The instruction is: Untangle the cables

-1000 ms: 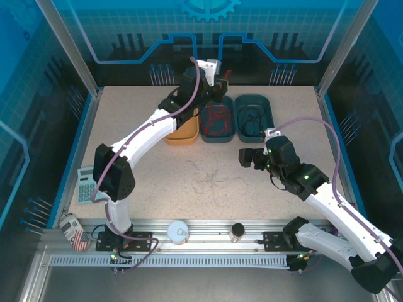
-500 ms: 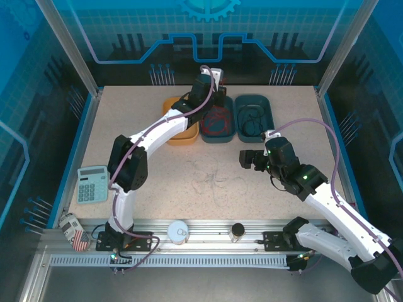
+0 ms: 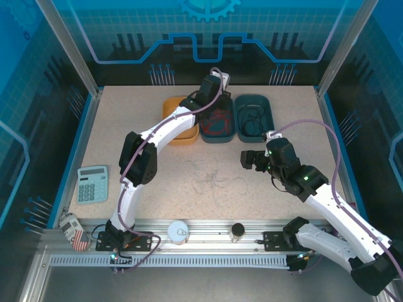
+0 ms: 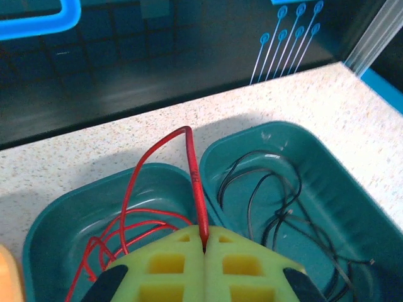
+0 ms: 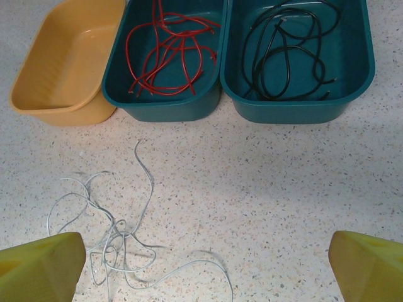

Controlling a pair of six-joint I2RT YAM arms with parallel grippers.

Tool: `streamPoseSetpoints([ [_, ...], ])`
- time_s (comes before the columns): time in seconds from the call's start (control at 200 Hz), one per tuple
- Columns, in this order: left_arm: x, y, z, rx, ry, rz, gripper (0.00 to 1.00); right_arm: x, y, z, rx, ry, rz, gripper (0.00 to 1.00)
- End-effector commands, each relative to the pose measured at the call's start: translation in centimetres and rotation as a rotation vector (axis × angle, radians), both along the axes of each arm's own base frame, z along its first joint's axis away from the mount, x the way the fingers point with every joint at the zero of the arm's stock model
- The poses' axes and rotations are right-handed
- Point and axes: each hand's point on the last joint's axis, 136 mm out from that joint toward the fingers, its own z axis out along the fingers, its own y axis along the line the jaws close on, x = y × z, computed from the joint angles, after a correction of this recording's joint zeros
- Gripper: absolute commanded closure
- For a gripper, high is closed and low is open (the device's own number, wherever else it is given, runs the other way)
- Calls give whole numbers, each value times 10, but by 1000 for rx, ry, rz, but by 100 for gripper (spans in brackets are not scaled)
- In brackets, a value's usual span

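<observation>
Red cable (image 4: 196, 182), clamped in the left pincer (image 4: 204, 248), has moved over its teal tray (image 5: 160, 108), upper centre. Right pincer (image 5: 203, 267) gapes above white cables (image 5: 116, 242).

The speckled, light-coloured table (image 3: 283, 189) carries three bins in a row near its far edge: an orange bin (image 5: 66, 63) on the left, a teal bin (image 5: 164, 104) touching it in the middle, and a second teal bin (image 5: 296, 110) just beside that. Loose pale cables (image 3: 214, 178) lie tangled on the bare surface in front of the bins. A calculator (image 3: 92, 184) rests near the left edge.
</observation>
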Motion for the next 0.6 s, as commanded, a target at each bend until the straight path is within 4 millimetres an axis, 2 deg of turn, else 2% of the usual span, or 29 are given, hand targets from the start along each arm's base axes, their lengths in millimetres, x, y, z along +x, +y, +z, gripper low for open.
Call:
streamPoseSetpoints([
  [0.0, -11, -9, -9, 157, -16, -74, 100, -2, -8, -4, 4, 4, -30, 0],
  [0.12, -18, -12, -23, 240, -15, -124, 100, -3, -8, -4, 8, 5, -30, 0],
  [0.45, -28, -4, -60, 448, -11, -125, 100, -2, -6, -5, 17, 10, -27, 0],
  [0.595, -31, -3, -67, 502, -24, -128, 100, -1, -5, -4, 22, 9, -24, 0],
])
